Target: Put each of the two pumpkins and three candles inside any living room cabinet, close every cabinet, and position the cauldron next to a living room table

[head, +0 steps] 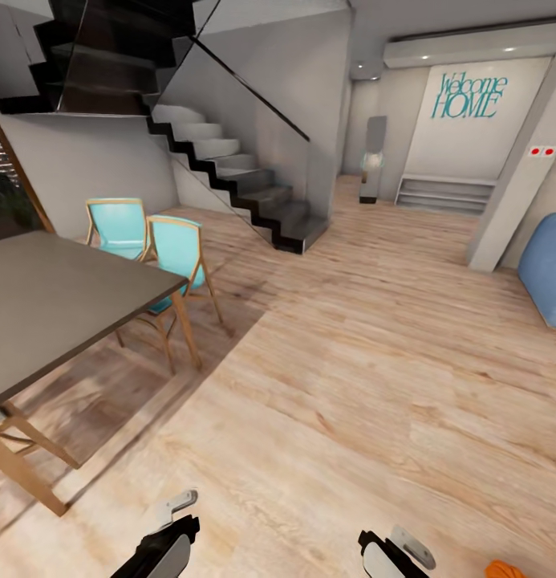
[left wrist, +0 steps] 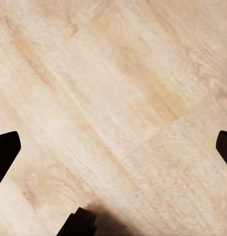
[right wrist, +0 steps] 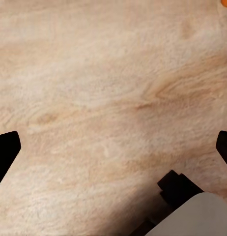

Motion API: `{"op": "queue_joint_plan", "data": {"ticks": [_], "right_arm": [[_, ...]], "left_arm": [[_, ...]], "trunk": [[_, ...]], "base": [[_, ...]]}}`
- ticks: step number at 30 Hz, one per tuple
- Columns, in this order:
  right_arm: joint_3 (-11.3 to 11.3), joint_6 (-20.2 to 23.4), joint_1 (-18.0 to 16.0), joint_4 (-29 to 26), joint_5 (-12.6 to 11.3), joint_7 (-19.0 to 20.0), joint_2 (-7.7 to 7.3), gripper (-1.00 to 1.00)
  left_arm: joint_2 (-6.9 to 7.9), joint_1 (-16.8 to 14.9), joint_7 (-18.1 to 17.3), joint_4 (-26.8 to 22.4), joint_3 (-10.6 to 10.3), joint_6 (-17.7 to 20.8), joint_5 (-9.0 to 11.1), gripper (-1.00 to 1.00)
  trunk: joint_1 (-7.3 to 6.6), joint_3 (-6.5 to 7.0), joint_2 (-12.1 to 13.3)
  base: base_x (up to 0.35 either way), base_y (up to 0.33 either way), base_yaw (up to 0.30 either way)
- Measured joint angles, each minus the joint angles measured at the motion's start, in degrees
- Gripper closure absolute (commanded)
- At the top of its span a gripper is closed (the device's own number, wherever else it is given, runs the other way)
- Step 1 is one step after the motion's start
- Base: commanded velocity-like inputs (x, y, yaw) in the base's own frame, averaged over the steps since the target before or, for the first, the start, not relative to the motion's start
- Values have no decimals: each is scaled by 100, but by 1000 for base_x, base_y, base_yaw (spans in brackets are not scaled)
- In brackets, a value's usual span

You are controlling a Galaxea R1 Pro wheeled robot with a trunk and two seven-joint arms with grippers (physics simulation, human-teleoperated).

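The one task thing that shows is a pumpkin [head: 501, 570], of which only an orange curve can be seen, lying on the wooden floor [head: 350, 401] at the bottom right corner of the head view. The same orange appears as a small spot [right wrist: 226, 2] at the corner of the right wrist view. Too little of it shows to tell its stem or how it sits, and a round pumpkin has no real long axis to align with.

The pumpkin lies just beside the right gripper [head: 390, 554], on its outer side, away from the robot's middle. The left gripper [head: 169, 534] is well apart from it, across the body. So I judge the right arm to be the nearer one, and the coming move should be a reach outward to the right and down.

Both grippers hang over bare floor. In each wrist view the two dark fingertips [left wrist: 5, 147] [right wrist: 5, 147] stand far apart at the opposite sides, so both grippers are spread wide and carry nothing.

Further out, the tall dark dining table [head: 61, 313] with wooden legs stands at the left, with two turquoise chairs [head: 157, 241] behind it. The staircase [head: 229, 177] rises beyond, and a wall sign [head: 468, 95] reads "Welcome HOME". A blue rounded object [head: 546, 273] sits at the right edge.
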Motion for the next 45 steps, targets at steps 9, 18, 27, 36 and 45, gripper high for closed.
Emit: {"op": "queue_joint_plan", "data": {"ticks": [9,18,27,36,45], "right_arm": [[0,0,0,0,0,0,3,-100],[0,-1,0,0,1,13,15,-100],[0,-1,0,0,1,35,18,-100],[8,-1,-1,0,1,35,25,-100],[10,-1,-2,-6,24,40,28,-100]], "left_arm": [[3,0,0,0,-1,-2,-2,-100],[3,0,0,0,-2,-2,0,-100],[1,0,0,0,-2,-2,-7,-100],[-3,1,0,-1,-3,-2,0,-100],[-3,1,0,-2,0,-32,2,-100]], "trunk": [[0,0,0],[0,0,0],[3,0,0],[3,0,0],[2,0,0]], "base": [[333,0,-276],[332,-1,-277],[96,-24,-277],[19,-39,-241],[175,-124,-16]]}}
